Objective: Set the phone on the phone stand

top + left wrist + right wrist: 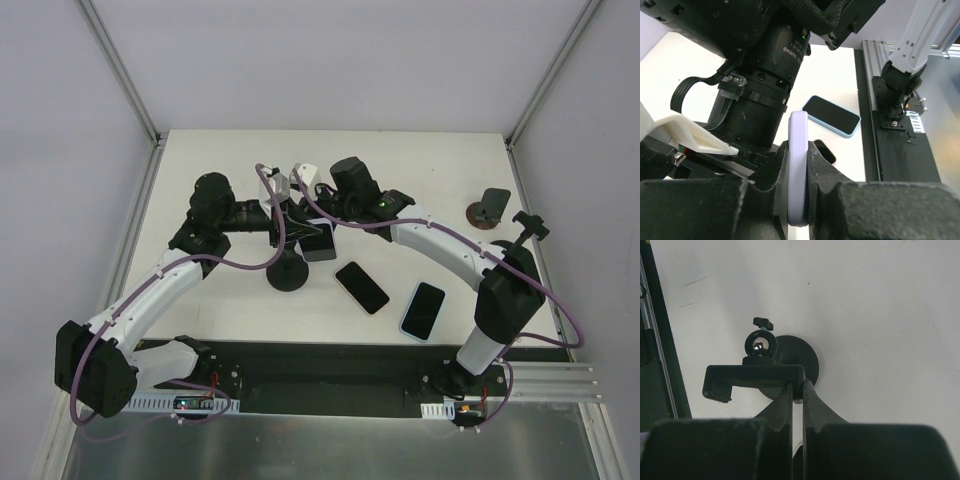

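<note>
- The left arm reaches from the near-left corner toward the middle of the bench.
- The left fingers are closed tight on the phone. They press its two flat faces, and in the left wrist view its pale lavender edge stands up between them.
- From above, the phone is off the bench, at the meeting point of the two arms and just beside the round black base of the phone stand.
- Whether the phone touches the stand's cradle cannot be told.
- The right fingers are nearly shut, pinching the stand's black cradle bar. In the right wrist view the ball joint and a small knob show above that bar, with the disc base behind them on the white surface.
- A black phone lies flat to the right of the stand.
- A blue-cased phone lies a little farther right, apart from it.
- A second stand sits on a brown disc near the far-right corner.
</note>
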